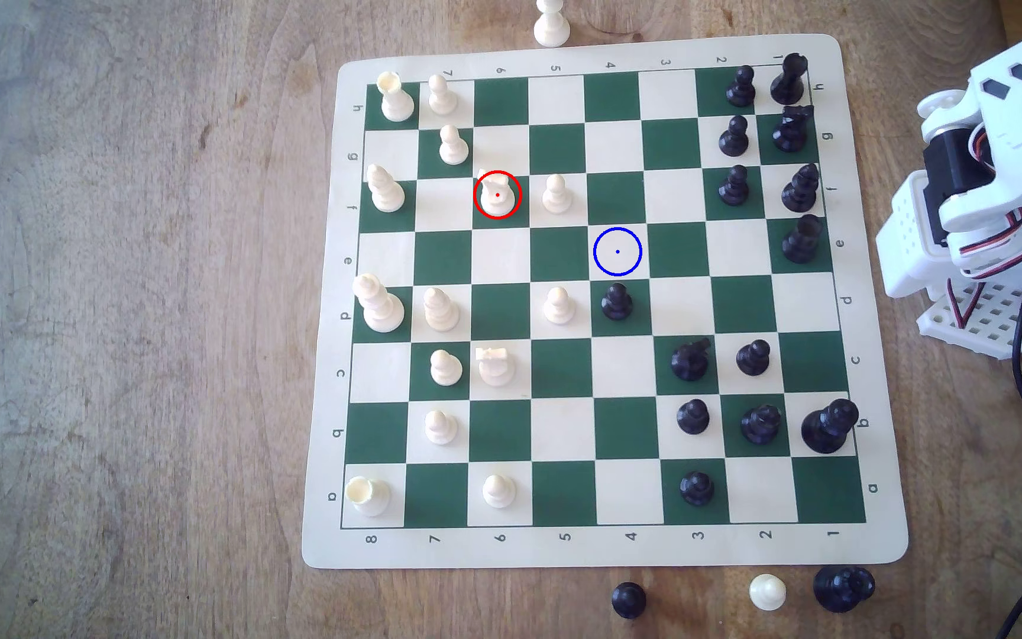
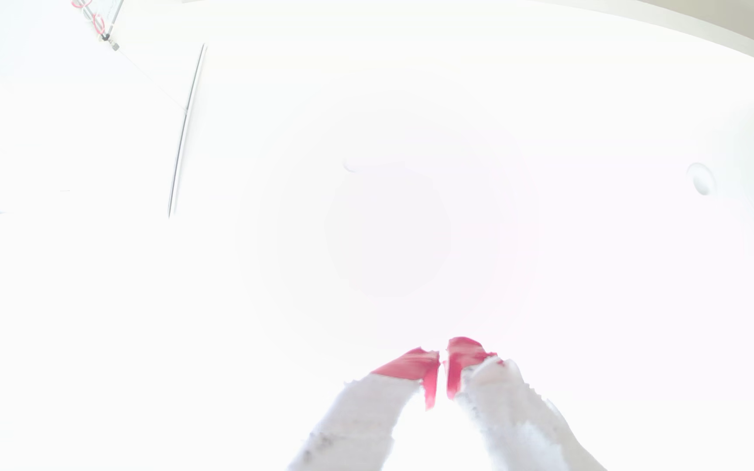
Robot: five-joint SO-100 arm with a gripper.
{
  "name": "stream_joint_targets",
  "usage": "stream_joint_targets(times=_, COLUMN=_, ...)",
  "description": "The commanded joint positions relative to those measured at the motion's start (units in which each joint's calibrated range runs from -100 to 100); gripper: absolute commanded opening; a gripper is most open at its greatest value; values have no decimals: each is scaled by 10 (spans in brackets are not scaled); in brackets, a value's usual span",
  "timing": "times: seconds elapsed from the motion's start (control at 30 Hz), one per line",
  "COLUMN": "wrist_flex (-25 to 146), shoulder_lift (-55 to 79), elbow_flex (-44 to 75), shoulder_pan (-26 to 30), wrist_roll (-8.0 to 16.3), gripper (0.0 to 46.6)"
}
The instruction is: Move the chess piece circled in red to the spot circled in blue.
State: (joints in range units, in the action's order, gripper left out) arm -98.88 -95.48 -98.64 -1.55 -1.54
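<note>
**Arm folded beside the board, knight on its green square**

My wrist view is almost fully washed out in white; I can make out little besides the gripper (image 2: pixel 442 362), with two white fingers ending in red pads (image 2: pixel 413 364). The pads sit nearly together with a thin gap and nothing between them, so I read it as closed and empty.

In the exterior view the arm (image 1: pixel 988 184) is cut off at the exterior view's right edge, folded, close beside the chess board (image 1: pixel 607 547).

The cream knight (image 1: pixel 497 195), smooth plastic with a notched head and a round base, stands in the red ring on a green square. The blue-ringed cream square (image 1: pixel 617 251) lies free, diagonally toward the arm, just above a black pawn (image 1: pixel 616 302).
</note>
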Motion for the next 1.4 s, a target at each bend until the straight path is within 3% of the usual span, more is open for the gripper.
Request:
stream_joint_targets(times=0.0, wrist_flex=32, shoulder_lift=-4, elbow_flex=-13, shoulder_pan=-1, wrist_roll=-2, gripper=7)
stream_joint_targets(times=0.33, wrist_flex=226, shoulder_lift=-4, elbow_flex=-1, shoulder_pan=1, wrist_roll=-2, gripper=7)
stream_joint_targets(times=0.7, wrist_flex=833, shoulder_lift=-4, elbow_flex=142, shoulder_pan=-14, wrist_roll=1, gripper=7)
stream_joint_targets(times=1.07, wrist_flex=1126, shoulder_lift=97, elbow_flex=288, shoulder_pan=8, wrist_roll=3, gripper=7)
stream_joint_targets(times=1.1, wrist_flex=1221, shoulder_lift=130, elbow_flex=339, shoulder_pan=17, wrist_roll=3, gripper=7)
stream_joint_targets(times=1.13, wrist_flex=1265, shoulder_lift=151, elbow_flex=365, shoulder_pan=18, wrist_roll=6, gripper=7)
stream_joint_targets(times=1.17, wrist_flex=1283, shoulder_lift=165, elbow_flex=380, shoulder_pan=17, wrist_roll=28, gripper=7)
stream_joint_targets(times=1.2, wrist_flex=1280, shoulder_lift=174, elbow_flex=385, shoulder_pan=17, wrist_roll=74, gripper=7)
stream_joint_targets(times=1.23, wrist_flex=1271, shoulder_lift=185, elbow_flex=392, shoulder_pan=15, wrist_roll=90, gripper=7)
stream_joint_targets(times=1.3, wrist_flex=1271, shoulder_lift=209, elbow_flex=406, shoulder_pan=18, wrist_roll=85, gripper=10)
stream_joint_targets(times=1.37, wrist_flex=1305, shoulder_lift=237, elbow_flex=434, shoulder_pan=21, wrist_roll=52, gripper=3)
